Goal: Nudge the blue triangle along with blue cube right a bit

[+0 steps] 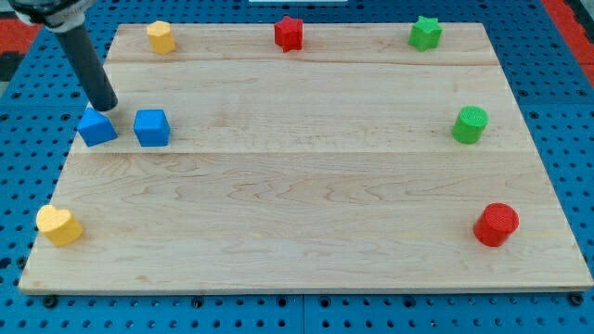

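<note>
The blue triangle [96,126] lies near the board's left edge, and the blue cube [151,127] sits just to its right with a small gap between them. My tip [107,107] comes down from the view's top left and stands at the triangle's upper right corner, touching or nearly touching it, and up-left of the cube.
A wooden board [306,186] carries a yellow block [161,36] at top left, a red star [289,32] at top middle, a green star [425,32] at top right, a green cylinder [470,124] at right, a red cylinder [496,224] at bottom right, and a yellow heart [58,225] at bottom left.
</note>
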`<state>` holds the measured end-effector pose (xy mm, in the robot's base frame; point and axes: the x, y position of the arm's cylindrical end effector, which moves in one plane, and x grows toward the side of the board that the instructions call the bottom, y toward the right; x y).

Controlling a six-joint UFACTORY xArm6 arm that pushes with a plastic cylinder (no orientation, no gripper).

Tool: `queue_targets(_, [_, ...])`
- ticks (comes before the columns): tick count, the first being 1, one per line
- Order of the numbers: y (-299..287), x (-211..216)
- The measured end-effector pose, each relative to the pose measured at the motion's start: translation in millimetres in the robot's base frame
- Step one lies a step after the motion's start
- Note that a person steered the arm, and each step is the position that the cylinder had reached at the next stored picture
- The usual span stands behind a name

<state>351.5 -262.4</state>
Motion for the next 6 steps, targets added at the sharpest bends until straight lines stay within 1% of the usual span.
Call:
queue_targets(1, [-36.3, 2.2])
queue_targets(2, [-42.0, 39.9])
queue_targets(3, [2.7, 64.4])
queue_targets(5, [48.2, 64.1])
queue_targets(6, [45.7, 99.9])
